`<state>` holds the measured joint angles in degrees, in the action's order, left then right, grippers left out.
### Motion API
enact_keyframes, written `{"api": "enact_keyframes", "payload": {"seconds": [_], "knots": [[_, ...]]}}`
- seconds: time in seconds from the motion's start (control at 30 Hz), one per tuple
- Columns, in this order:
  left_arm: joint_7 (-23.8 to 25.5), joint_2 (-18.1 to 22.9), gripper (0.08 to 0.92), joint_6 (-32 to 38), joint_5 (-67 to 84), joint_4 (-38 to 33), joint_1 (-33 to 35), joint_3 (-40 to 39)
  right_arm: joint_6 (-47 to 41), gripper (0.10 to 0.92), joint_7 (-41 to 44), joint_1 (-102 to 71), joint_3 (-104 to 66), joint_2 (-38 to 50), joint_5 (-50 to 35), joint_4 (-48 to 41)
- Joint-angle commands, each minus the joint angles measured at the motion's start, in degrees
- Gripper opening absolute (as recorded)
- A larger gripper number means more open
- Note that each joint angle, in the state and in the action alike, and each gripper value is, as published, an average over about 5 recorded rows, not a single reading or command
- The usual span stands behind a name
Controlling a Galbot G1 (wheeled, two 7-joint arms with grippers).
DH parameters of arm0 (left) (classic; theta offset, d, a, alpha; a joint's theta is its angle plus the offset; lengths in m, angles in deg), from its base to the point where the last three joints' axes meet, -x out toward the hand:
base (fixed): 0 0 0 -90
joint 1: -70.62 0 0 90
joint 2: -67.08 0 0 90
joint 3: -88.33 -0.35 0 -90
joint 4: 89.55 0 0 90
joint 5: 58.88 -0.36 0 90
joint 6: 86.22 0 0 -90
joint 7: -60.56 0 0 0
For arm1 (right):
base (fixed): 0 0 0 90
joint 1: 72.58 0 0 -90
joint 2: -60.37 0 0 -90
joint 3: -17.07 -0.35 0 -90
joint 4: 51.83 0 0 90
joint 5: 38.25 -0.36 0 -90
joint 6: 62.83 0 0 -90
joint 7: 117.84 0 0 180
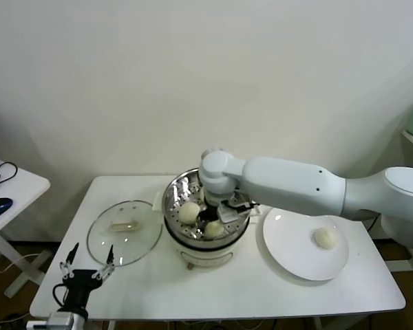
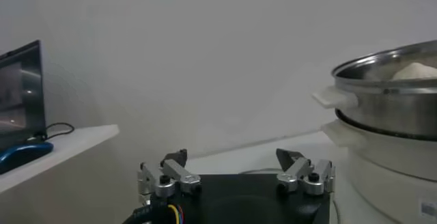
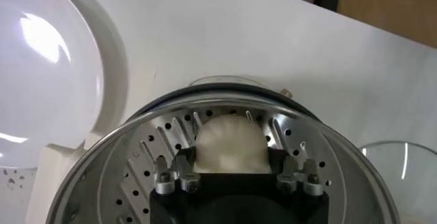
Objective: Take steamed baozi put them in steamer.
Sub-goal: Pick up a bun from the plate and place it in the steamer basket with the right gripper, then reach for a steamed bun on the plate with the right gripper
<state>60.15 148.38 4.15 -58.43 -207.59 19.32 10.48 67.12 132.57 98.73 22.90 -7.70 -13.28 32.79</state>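
My right claw (image 1: 213, 218) is down inside the steamer (image 1: 175, 194), and it is open around one steamed baozi (image 3: 229, 145), as the right wrist view shows. In the head view I count two baozi inside the steel basket: one (image 1: 188, 212) beside my claw and one (image 1: 214, 229) under it. One more baozi (image 1: 324, 238) lies alone on the white plate (image 1: 289, 251), on the right part of the desk (image 1: 158, 285). So I see three baozi in total. One glass lid (image 1: 122, 232) lies flat at the left of the steamer. My left claw (image 1: 87, 270) waits at the front left desk edge, fingers (image 2: 168, 176) apart and holding nothing
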Motion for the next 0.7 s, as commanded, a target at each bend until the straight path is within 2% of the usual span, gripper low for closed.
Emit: {"api": "enact_keyframes", "payload": {"seconds": [0.03,0.13,0.47,0.7], "knots": [[0.0,0.1,0.823,-0.7,3.0,-0.7,-0.2,-0.2,0.5,0.778,-0.1,0.1,-0.1,0.1,-0.9,-0.6],[-0.1,0.1,0.823,-1.2,4.1,-1.2,-0.5,-0.3,0.6,0.816,-0.1,0.2,-0.3,0.1,-1.2,-0.6],[-0.4,0.1,0.823,-1.0,3.4,-0.2,-0.5,-0.4,1.5,0.823,0.1,3.6,-2.6,-0.3,-5.6,-3.5],[-0.6,0.0,0.823,-1.1,3.5,-0.4,-0.9,-0.4,-3.3,0.823,1.0,10.8,-2.7,3.9,-14.7,-5.7]]}}
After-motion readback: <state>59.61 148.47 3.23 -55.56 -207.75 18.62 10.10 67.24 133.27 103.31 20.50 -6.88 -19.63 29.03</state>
